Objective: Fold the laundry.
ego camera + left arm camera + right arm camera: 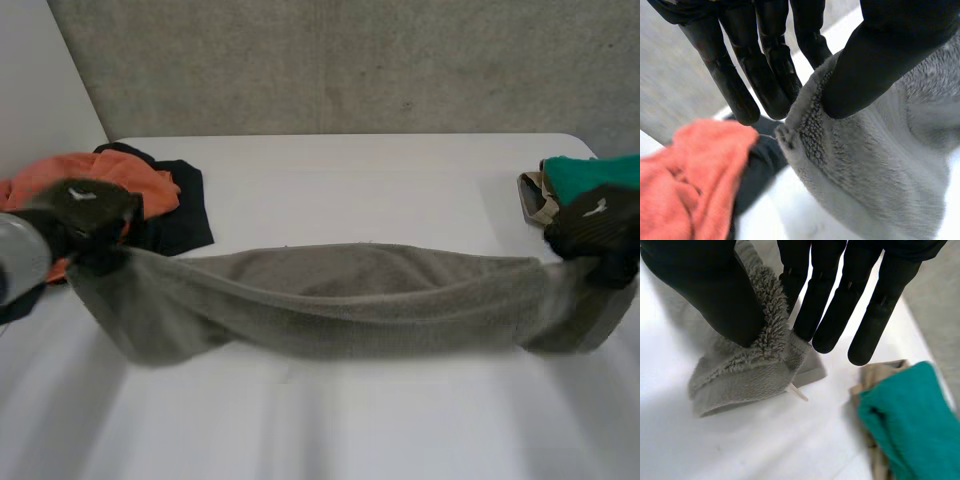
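I have the white counter (350, 170) under me, and across its near half runs the grey towel (350, 300) — one long, bunched band stretched from one hand to the other, sagging in the middle. My left hand (92, 212) has the towel's left end: in its wrist view the thumb presses the fuzzy edge against the fingers (772, 75), a pinch at the corner. My right hand (600, 232) has the opposite end the same way — thumb on one side, fingers (820, 300) on the other, the folded corner hanging above the counter beneath them. Just beyond the left hand lies an orange garment (95, 178) heaped on a black garment (185, 215). Near the right hand, at the counter's right edge, a teal cloth (592, 172) sits on a beige cloth (535, 198).
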`<state>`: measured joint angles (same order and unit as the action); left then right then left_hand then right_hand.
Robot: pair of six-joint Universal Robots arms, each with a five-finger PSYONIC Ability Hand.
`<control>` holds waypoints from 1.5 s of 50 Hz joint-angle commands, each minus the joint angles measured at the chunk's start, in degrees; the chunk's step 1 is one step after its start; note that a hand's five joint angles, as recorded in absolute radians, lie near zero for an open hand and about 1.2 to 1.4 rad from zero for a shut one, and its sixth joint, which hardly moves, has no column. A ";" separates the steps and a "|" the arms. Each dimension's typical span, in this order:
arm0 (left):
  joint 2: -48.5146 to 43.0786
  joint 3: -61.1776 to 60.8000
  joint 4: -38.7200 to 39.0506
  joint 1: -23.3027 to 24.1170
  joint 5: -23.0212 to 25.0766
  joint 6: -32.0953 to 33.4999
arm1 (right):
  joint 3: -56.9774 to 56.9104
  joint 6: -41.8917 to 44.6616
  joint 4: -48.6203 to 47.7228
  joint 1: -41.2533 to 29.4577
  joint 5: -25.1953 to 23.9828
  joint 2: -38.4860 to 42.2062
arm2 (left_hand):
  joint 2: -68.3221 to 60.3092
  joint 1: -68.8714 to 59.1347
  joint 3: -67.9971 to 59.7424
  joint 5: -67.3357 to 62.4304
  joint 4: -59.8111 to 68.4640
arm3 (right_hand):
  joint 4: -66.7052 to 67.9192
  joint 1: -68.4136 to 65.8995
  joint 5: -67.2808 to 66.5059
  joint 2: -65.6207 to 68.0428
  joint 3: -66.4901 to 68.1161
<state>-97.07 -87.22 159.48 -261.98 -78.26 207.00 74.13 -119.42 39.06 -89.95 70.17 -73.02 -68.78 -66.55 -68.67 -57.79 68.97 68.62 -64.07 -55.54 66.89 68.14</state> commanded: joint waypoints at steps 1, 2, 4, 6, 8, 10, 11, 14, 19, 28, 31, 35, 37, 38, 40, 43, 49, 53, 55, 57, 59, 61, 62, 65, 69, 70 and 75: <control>-16.89 15.10 8.45 2.79 -4.27 3.50 | -14.58 -5.72 -10.47 -5.40 7.42 15.33 | -11.22 -13.45 -11.33 -12.21 11.03 | 11.38 -15.93 -14.46 13.11 11.86; -18.23 17.59 10.04 2.97 -4.36 3.41 | -17.06 -6.87 -12.06 -5.85 8.22 16.58 | -11.22 -13.45 -11.33 -12.21 11.03 | 11.38 -15.93 -14.46 13.11 11.86; -21.56 24.42 15.82 3.32 -4.01 2.71 | -22.07 -9.07 -15.66 -6.81 9.54 18.69 | -11.22 -13.45 -11.33 -12.21 11.03 | 11.38 -15.93 -14.46 13.11 11.86; -23.24 28.66 21.02 3.32 -3.83 1.83 | -29.72 -12.58 -23.56 -8.22 10.60 20.89 | -11.22 -13.45 -11.33 -12.21 11.03 | 11.38 -15.93 -14.46 13.11 11.86; -24.30 33.23 30.91 3.41 -4.70 -0.79 | -34.29 -16.70 -34.33 -8.84 11.13 21.33 | -11.22 -13.45 -11.33 -12.21 11.03 | 11.38 -15.93 -14.46 13.11 11.86; -24.39 34.39 37.53 3.41 -5.94 -3.26 | -34.49 -19.52 -42.88 -9.01 11.13 20.64 | -11.22 -13.45 -11.33 -12.21 11.03 | 11.38 -15.93 -14.46 13.11 11.86; -24.22 34.49 40.96 3.32 -6.38 -4.49 | -34.14 -20.93 -47.54 -9.10 11.13 20.11 | -11.22 -13.45 -11.33 -12.21 11.03 | 11.38 -15.93 -14.46 13.11 11.86; -23.43 34.14 53.97 3.23 -7.17 -9.23 | -29.94 -26.38 -65.56 -9.28 11.40 17.65 | -11.22 -13.45 -11.33 -12.21 11.03 | 11.38 -15.93 -14.46 13.11 11.86; -23.25 32.73 58.58 2.97 -7.17 -12.58 | -23.86 -29.38 -75.01 -9.54 10.26 16.15 | -11.22 -13.45 -11.33 -12.21 11.03 | 11.38 -15.93 -14.46 13.11 11.86; -24.66 27.91 51.55 1.82 -7.44 -13.02 | -22.45 -29.21 -64.30 -10.33 9.11 21.15 | -11.22 -13.45 -11.33 -12.21 11.03 | 11.38 -15.93 -14.46 13.11 11.86; -25.79 25.10 48.75 2.00 -7.09 -12.59 | -21.66 -28.68 -62.01 -10.86 9.02 22.65 | -11.22 -13.45 -11.33 -12.21 11.03 | 11.38 -15.93 -14.46 13.11 11.86; -27.90 21.23 44.88 2.53 -5.95 -11.89 | -18.94 -25.61 -58.41 -11.74 8.41 25.46 | -11.22 -13.45 -11.33 -12.21 11.03 | 11.38 -15.93 -14.46 13.11 11.86; -28.35 19.29 43.11 2.70 -5.68 -11.18 | -17.89 -24.46 -57.35 -12.09 8.84 26.34 | -11.22 -13.45 -11.33 -12.21 11.03 | 11.38 -15.93 -14.46 13.11 11.86; -28.70 17.19 41.45 2.97 -5.33 -10.05 | -17.18 -23.76 -56.82 -12.18 8.85 26.69 | -11.22 -13.45 -11.33 -12.21 11.03 | 11.38 -15.93 -14.46 13.11 11.86; -28.61 14.72 39.77 3.32 -5.59 -8.64 | -14.99 -21.92 -54.71 -12.71 8.93 27.31 | -11.22 -13.45 -11.33 -12.21 11.03 | 11.38 -15.93 -14.46 13.11 11.86; -27.04 9.36 36.35 3.76 -5.85 -5.56 | -11.30 -19.72 -51.11 -12.36 8.93 26.96 | -11.22 -13.45 -11.33 -12.21 11.03 | 11.38 -15.93 -14.46 13.11 11.86; -19.49 -2.15 28.27 3.93 -5.42 1.03 | -2.34 -16.47 -39.70 -10.51 8.49 20.38 | -11.22 -13.45 -11.33 -12.21 11.03 | 11.38 -15.93 -14.46 13.11 11.86; -11.93 -10.67 19.74 4.02 -5.85 8.49 | 5.31 -11.38 -28.19 -7.62 8.84 12.74 | -11.22 -13.45 -11.33 -12.21 11.03 | 11.38 -15.93 -14.46 13.11 11.86; -7.45 -14.72 13.33 3.85 -6.29 13.76 | 10.23 -5.76 -19.67 -5.16 8.85 8.78 | -11.22 -13.45 -11.33 -12.21 11.03 | 11.38 -15.93 -14.46 13.11 11.86; -4.54 -16.75 8.50 3.76 -6.38 17.19 | 13.22 -1.02 -13.95 -3.40 8.76 6.49 | -11.22 -13.45 -11.33 -12.21 11.03 | 11.38 -15.93 -14.46 13.11 11.86; -1.11 -18.25 1.73 3.85 -6.30 20.98 | 16.56 6.46 -7.52 -1.02 8.23 3.85 | -11.22 -13.45 -11.33 -12.21 11.03 | 11.38 -15.93 -14.46 13.11 11.86; 0.56 -18.34 -1.70 3.93 -5.94 22.48 | 16.92 9.98 -7.59 -0.05 7.27 2.79 | -11.22 -13.45 -11.33 -12.21 11.03 | 11.38 -15.93 -14.46 13.11 11.86; 1.18 -17.73 -3.20 4.02 -5.25 22.92 | 16.84 9.73 -9.51 -0.05 6.39 2.62 | -11.22 -13.45 -11.33 -12.21 11.03 | 11.38 -15.93 -14.46 13.11 11.86; -0.65 -14.75 -0.95 4.28 -4.19 21.70 | 15.44 6.58 -14.08 -0.84 5.33 3.23 | -11.22 -13.45 -11.33 -12.21 11.03 | 11.38 -15.93 -14.46 13.11 11.86; -6.79 -8.43 5.55 4.90 -4.88 17.40 | 11.05 -1.67 -24.17 -2.94 5.85 8.66 | -11.22 -13.45 -11.33 -12.21 11.03 | 11.38 -15.93 -14.46 13.11 11.86; -8.30 -6.93 7.05 5.08 -5.32 16.43 | 10.34 -2.74 -25.60 -3.12 6.21 9.55 | -11.22 -13.45 -11.33 -12.21 11.03 | 11.38 -15.93 -14.46 13.11 11.86; -17.09 2.56 15.23 7.09 -7.70 12.20 | 6.91 -8.19 -34.04 -4.09 10.51 14.74 | -11.22 -13.45 -11.33 -12.21 11.03 | 11.38 -15.93 -14.46 13.11 11.86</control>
<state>-103.98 -95.27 164.71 -256.89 -83.50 224.73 85.70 -119.93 15.81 -92.38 76.51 -64.68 -68.80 -66.55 -68.68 -57.79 68.98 68.65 -64.07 -56.36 66.90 68.15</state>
